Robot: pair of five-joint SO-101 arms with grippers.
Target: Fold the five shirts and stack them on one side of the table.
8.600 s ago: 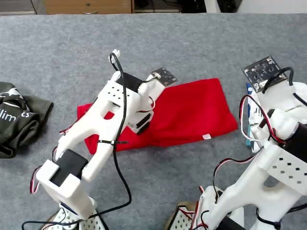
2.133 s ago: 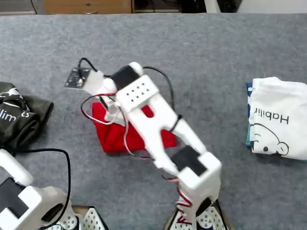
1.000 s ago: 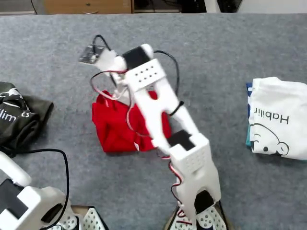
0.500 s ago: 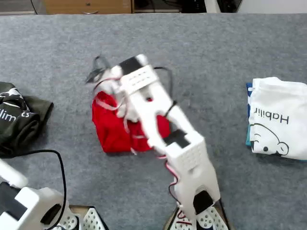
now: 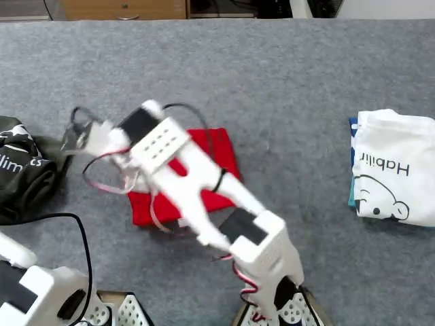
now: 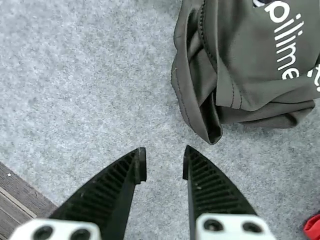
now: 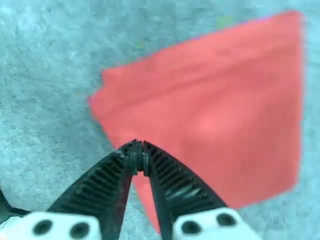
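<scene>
1. Dark shirt (image 5: pixel 27 170): 1, bunched and unfolded, with white lettering. It lies at the left edge of the grey surface (image 5: pixel 292 75).
2. Left arm (image 5: pixel 34 292): 1, with its base at the lower left corner and 1 black cable (image 5: pixel 85 238) looping beside it. The left end effector (image 6: pixel 164 162) hangs over bare surface near the dark shirt's hem. Its jaws are parted by a narrow gap and grip nothing.
3. Red shirt (image 5: pixel 217 146): 1, folded into a flat rectangle. It lies left of centre, apart from the dark shirt and well apart from the stack on the right.
4. Right arm (image 5: pixel 197 183): 1. It extends from its base at lower centre diagonally leftward over the red shirt and hides the shirt's middle. Its wrist end sits past the shirt's left edge, between the red and dark shirts. The right end effector (image 7: pixel 138 152) has its tips closed together over the red shirt's border; whether cloth is pinched cannot be told.
5. White shirt (image 5: pixel 397 170): 1, folded, print upward, at the right edge. It tops a stack, and blue and teal cloth edges (image 5: pixel 351 125) show beneath its left side. The number of layers below cannot be told.
6. Wooden furniture (image 5: pixel 126 8): it stands beyond the far edge of the surface.
</scene>
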